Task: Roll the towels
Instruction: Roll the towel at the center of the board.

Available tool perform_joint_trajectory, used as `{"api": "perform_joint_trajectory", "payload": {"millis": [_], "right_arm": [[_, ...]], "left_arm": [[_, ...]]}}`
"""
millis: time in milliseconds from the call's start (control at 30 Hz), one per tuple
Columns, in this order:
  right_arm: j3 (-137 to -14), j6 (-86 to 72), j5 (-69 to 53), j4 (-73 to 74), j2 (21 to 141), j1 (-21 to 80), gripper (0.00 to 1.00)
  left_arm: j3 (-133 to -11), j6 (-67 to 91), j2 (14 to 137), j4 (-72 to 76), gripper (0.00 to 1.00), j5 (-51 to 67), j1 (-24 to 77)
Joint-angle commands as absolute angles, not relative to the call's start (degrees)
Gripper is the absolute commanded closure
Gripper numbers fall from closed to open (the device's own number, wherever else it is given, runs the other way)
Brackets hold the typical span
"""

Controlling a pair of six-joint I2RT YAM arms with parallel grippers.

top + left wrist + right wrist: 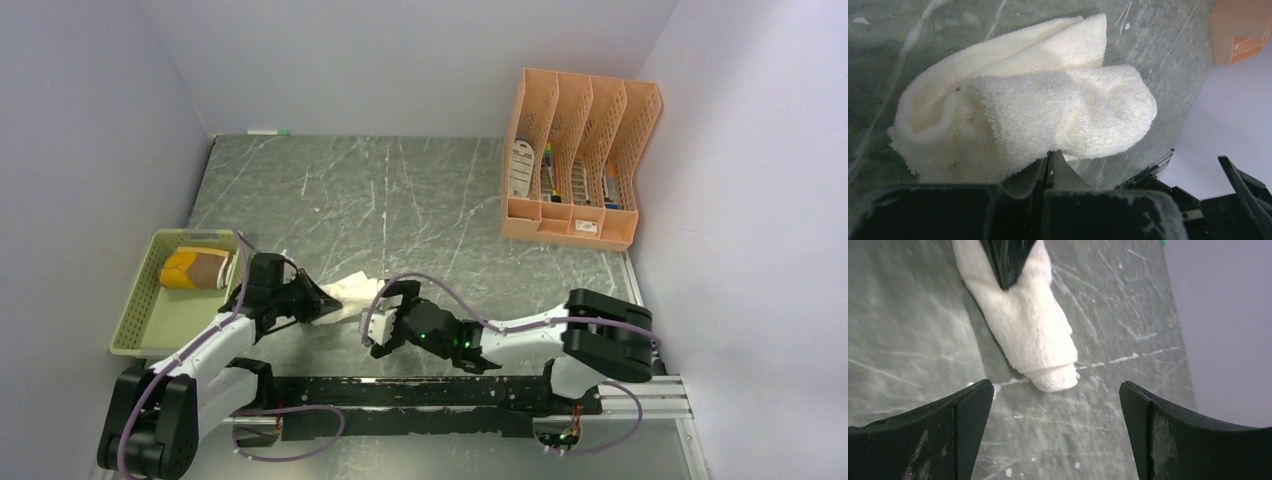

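Observation:
The cream-white towel [352,291] lies bunched and partly rolled on the grey table, just right of the basket. My left gripper [326,306] is shut on its near-left edge; in the left wrist view the closed tips [1053,156] press into the towel [1048,100]. My right gripper [383,315] is open and empty, just right of the towel. In the right wrist view [1055,390] the towel's rolled end [1033,325] lies just ahead of the jaws and the left fingertips [1007,265] sit on its far end. The brown, mustard-edged towel [196,268] lies rolled in the basket.
The green mesh basket [150,320] stands at the left table edge beside the left arm. An orange file rack [575,160] with small items stands at the back right. A green-capped marker [268,131] lies along the back wall. White walls enclose the table.

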State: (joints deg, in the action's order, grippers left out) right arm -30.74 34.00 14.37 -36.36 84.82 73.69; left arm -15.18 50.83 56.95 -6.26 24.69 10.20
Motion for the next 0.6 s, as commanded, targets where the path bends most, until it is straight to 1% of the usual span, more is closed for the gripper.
{"api": "perform_joint_trajectory", "payload": {"millis": [0,133,267,367,567], "right_arm": [[-29.6,50.0,26.9,-50.3,91.1,76.3,0.0],[-30.0,55.7,30.1,-59.4,99.4,77.8,0.0],[-33.5,57.4,28.8,-60.8,105.0,78.9,0.0],[-35.8,57.6,27.1,-60.8,108.4,79.1,0.02],[-38.9,60.6,27.0,-67.7,116.6,79.4,0.04]], "left_arm": [[-16.1,49.0,57.1,-7.6,0.93,22.6,8.4],[-16.4,48.6,56.5,-7.9,0.93,25.4,7.2],[-17.2,47.3,56.5,-9.1,0.93,27.4,6.5],[-17.8,46.4,56.1,-10.4,0.93,28.0,6.0],[-17.9,46.7,54.7,-10.9,0.93,29.4,5.4]]}}
